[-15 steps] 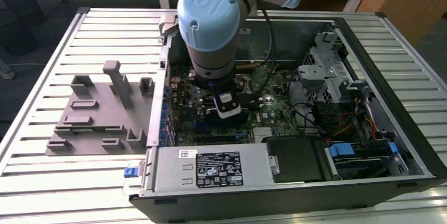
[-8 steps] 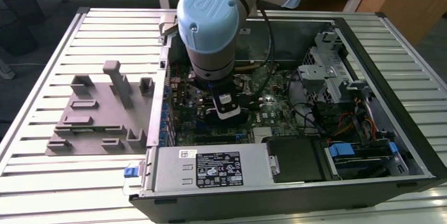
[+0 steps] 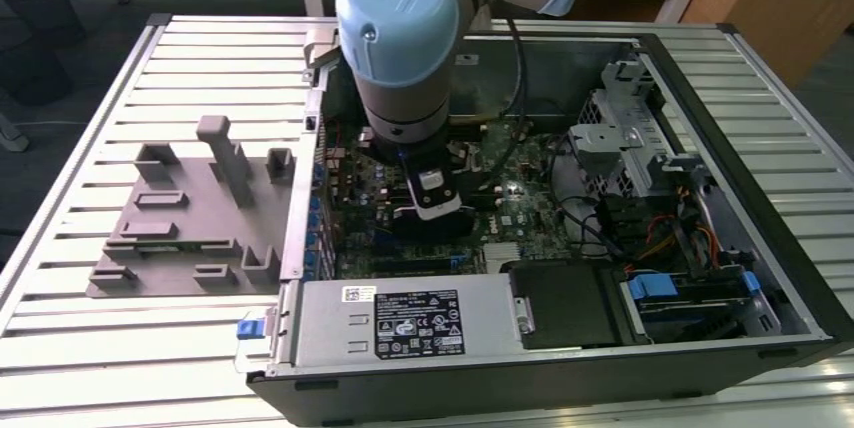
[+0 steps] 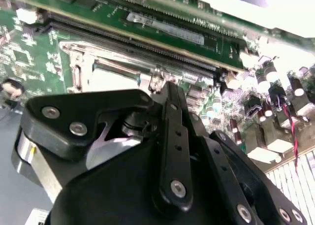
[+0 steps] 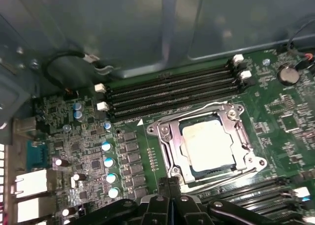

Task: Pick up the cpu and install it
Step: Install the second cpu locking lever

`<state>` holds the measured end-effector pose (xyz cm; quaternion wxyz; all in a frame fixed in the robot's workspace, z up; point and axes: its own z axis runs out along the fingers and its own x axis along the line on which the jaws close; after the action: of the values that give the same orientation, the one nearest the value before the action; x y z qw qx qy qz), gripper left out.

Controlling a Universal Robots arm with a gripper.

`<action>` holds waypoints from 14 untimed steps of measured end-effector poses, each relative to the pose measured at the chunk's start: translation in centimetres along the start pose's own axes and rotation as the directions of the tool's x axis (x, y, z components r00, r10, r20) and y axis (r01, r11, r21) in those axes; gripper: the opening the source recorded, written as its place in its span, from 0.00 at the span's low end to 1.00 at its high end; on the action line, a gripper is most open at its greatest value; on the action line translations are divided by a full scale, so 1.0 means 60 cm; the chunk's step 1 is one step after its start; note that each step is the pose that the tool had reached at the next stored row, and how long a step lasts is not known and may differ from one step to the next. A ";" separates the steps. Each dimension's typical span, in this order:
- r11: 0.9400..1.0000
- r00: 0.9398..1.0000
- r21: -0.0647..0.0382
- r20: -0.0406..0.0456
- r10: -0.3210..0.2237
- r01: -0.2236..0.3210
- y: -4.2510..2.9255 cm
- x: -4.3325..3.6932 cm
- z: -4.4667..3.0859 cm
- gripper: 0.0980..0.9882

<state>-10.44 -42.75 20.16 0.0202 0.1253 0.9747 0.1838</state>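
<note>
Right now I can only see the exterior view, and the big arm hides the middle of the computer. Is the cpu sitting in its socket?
Observer: Yes. In the first wrist view the cpu lies flat inside the socket, with the metal frame around it.
Operator: Is the tool holding it?
Observer: No. The tool is beside the socket, apart from the cpu, with its tips together and nothing between them.
Operator: What's next to the socket?
Observer: Long black memory slots run along one side of it.
</note>
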 end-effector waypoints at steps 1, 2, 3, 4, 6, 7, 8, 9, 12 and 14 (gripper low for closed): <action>1.000 1.000 0.000 0.000 0.000 0.000 0.002 0.000 -0.004 0.01; 1.000 1.000 0.001 0.001 0.000 0.000 0.003 0.000 -0.007 0.01; 1.000 1.000 0.002 0.001 0.000 0.000 0.004 0.000 -0.009 0.01; 1.000 1.000 0.004 0.002 -0.001 0.001 0.004 0.000 -0.011 0.01; 1.000 1.000 0.015 0.004 -0.001 0.001 0.005 0.000 -0.013 0.01; 1.000 1.000 0.024 0.006 -0.002 0.002 0.005 -0.001 -0.014 0.01; 0.999 1.000 0.036 0.010 -0.002 0.002 0.006 -0.001 -0.014 0.01; 0.999 1.000 0.047 0.013 -0.002 0.001 0.006 -0.002 -0.014 0.01; 0.997 1.000 0.073 0.020 -0.003 0.001 0.009 -0.007 -0.013 0.01; 0.997 1.000 0.076 0.020 -0.003 0.001 0.014 -0.012 -0.011 0.01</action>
<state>-9.57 -42.40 21.06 0.0256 0.1268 0.9809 0.1455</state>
